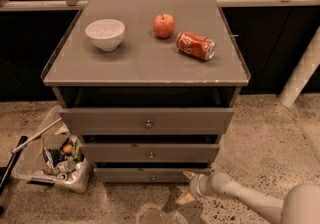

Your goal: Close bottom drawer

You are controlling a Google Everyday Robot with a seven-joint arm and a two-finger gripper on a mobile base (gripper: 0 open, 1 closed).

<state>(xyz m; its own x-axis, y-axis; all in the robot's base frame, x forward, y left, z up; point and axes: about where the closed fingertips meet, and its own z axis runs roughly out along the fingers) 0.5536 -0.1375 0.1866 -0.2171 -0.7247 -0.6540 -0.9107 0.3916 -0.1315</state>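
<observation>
The gripper [188,186], low in the camera view and right of centre, is cream-white with two short, pointed fingers [189,174] of a yellower tan, their tips standing apart. Behind it comes a thick, rounded wrist [204,186] of the same pale plastic, set off by a faint ring-like seam. The arm [250,201] is a smooth off-white tube with no visible cables, screws or markings, widening into a big, domed, light-grey shell [304,206] at the bottom right corner.
</observation>
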